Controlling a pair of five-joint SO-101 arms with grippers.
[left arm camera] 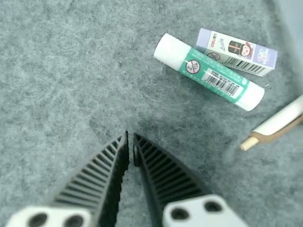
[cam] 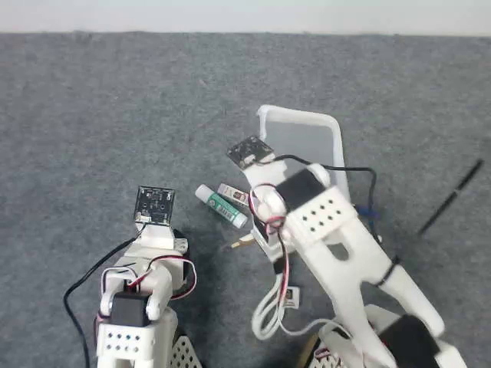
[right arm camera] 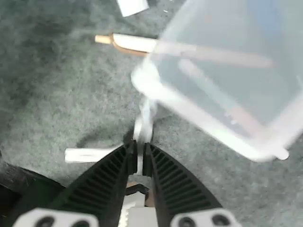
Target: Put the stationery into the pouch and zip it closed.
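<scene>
While the pouch (cam: 303,142) is lying just beside the eraser (cam: 233,193), glue stick (cam: 221,205) and pen (cam: 242,242) in the high view, the left wrist view is showing the left gripper (left arm camera: 130,142) hanging over carpet (left arm camera: 57,71), fingers pressed together on nothing. In the right wrist view, the right gripper (right arm camera: 141,151) is pinching the pouch's white strap.

Robot lab bench: grey felt mat (cam: 115,100), pale wall (cam: 230,15) behind, left arm (cam: 138,307), right arm (cam: 337,230), exposed wiring (cam: 268,307).
</scene>
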